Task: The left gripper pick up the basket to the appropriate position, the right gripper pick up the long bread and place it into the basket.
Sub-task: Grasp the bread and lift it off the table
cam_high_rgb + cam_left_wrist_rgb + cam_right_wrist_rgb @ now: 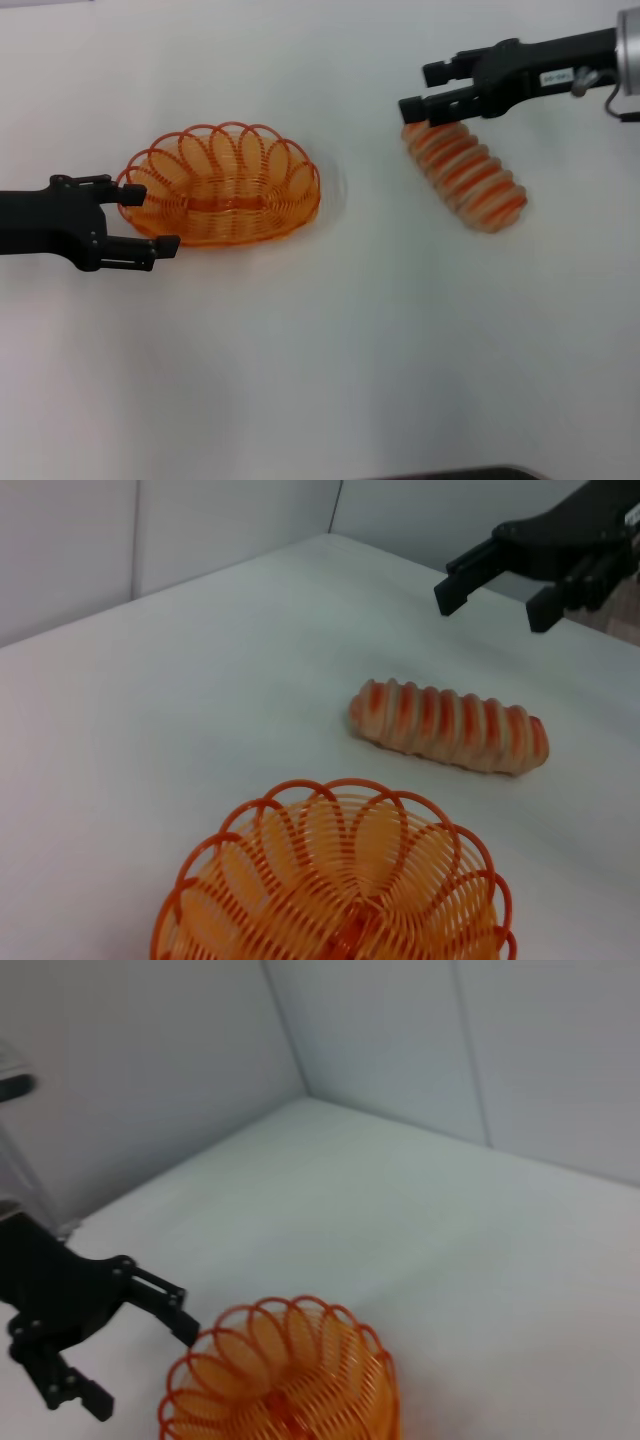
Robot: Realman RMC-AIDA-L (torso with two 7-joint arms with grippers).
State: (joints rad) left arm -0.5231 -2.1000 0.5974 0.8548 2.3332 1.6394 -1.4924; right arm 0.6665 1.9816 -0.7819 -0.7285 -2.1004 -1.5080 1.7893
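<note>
We see the left pincer (138,217) spread wide at the left end of the basket (222,186), one finger on each side of its rim, not yet closed. The basket is empty; we judge it light, springy, best held by the rim. The right pincer (425,90) hangs open over the far end of the bread (466,174), which lies on the bench (330,360) toward its right edge; we judge it light and slightly soft, best gripped across its middle.

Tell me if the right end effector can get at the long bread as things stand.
Probably yes: the right end effector is open just over the long bread's far end, with nothing between them; the basket sits well aside.
</note>
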